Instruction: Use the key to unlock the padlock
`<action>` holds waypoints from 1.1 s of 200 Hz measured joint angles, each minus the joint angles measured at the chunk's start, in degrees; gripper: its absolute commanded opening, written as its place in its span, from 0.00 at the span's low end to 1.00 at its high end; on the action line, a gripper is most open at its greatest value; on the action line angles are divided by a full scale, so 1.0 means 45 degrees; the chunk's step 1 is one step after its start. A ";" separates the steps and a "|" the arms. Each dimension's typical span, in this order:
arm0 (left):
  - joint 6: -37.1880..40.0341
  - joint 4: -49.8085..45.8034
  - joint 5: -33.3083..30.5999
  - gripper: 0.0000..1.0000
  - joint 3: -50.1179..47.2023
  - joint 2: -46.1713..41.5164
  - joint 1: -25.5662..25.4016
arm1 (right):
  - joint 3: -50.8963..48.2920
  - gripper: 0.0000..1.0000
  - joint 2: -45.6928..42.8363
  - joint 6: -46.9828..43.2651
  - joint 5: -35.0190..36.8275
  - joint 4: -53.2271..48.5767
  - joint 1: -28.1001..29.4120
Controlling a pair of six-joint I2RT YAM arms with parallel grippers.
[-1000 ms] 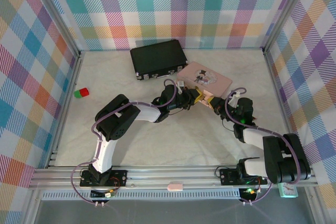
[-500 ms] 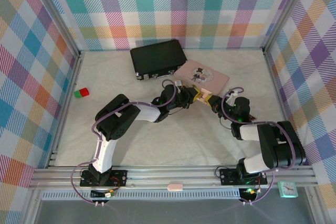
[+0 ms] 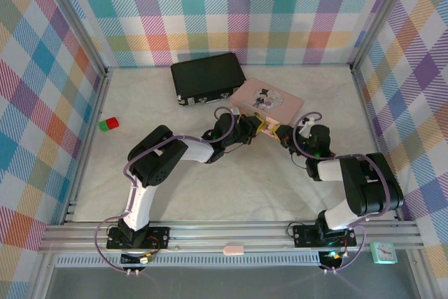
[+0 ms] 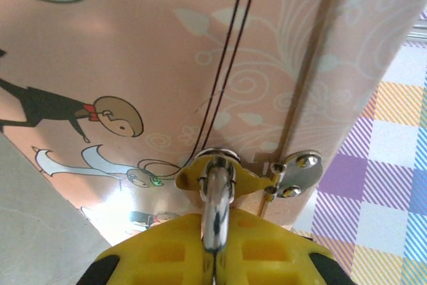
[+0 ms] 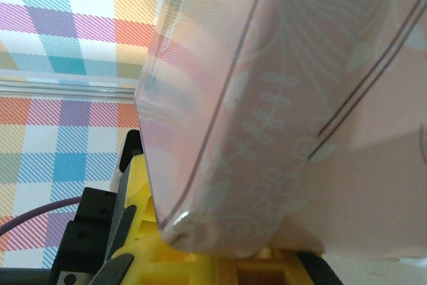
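Observation:
In the left wrist view my left gripper (image 4: pixel 215 231) is shut on the silver shackle of the padlock (image 4: pixel 217 195). The brass hasp presses against the side of the pink box (image 4: pixel 200 51), beside the box's silver clasp (image 4: pixel 297 170). From above, the left gripper (image 3: pixel 257 127) and right gripper (image 3: pixel 283 133) meet at the near edge of the pink box (image 3: pixel 269 101). My right gripper (image 5: pixel 227 261) is shut right under a corner of the pink box (image 5: pixel 300 111). The key is hidden.
A black case (image 3: pixel 208 77) lies behind the pink box, touching its far corner. A red and green block (image 3: pixel 108 124) sits near the left wall. A small teal clock (image 3: pixel 383 251) stands outside the frame at the front right. Checked walls enclose the table.
Both grippers and the pink box have shifted away from me and slightly left. The right arm folded in closer to the box. The black case was nudged slightly left.

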 measured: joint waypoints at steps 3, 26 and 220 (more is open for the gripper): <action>-0.0005 0.0000 0.0000 0.00 0.0000 0.0024 0.0000 | 0.0000 0.00 0.0034 0.0010 0.0019 -0.0019 0.0000; -0.0010 0.0010 0.0083 0.00 0.0000 0.0204 0.0000 | 0.0000 0.00 0.0160 0.0141 0.0355 -0.0180 0.0068; 0.1234 -0.0413 0.1059 0.00 -0.0500 -0.0340 -0.0510 | -0.0097 0.00 -0.3662 -0.1617 0.2832 -0.5867 0.0593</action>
